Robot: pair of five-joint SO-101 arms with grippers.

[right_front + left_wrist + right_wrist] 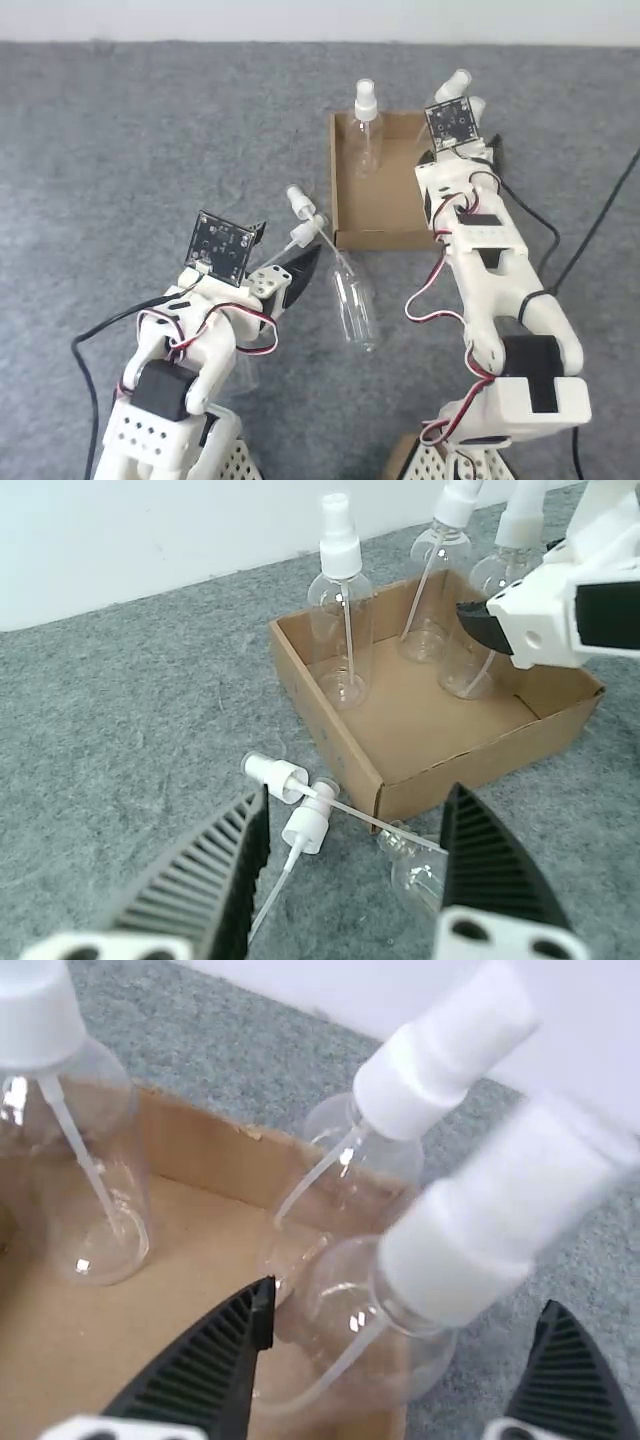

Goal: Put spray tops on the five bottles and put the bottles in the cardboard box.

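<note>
The cardboard box [350,215] holds three upright clear bottles with white spray tops: one [367,125] at its far left and two [435,570] [488,610] at its far right. My right gripper [405,1305] stands open, its fingers on either side of the nearer right bottle [400,1350]. A fourth bottle [354,303] lies uncapped on the carpet in front of the box. Two loose spray tops [275,775] [308,827] lie beside its neck. My left gripper [355,800] is open just above and short of them, holding nothing.
Grey carpet [150,130] covers the table, with free room left of the box. The right arm [480,240] stretches along the box's right side. Cables [590,230] trail at the right, and a white wall [120,540] stands behind.
</note>
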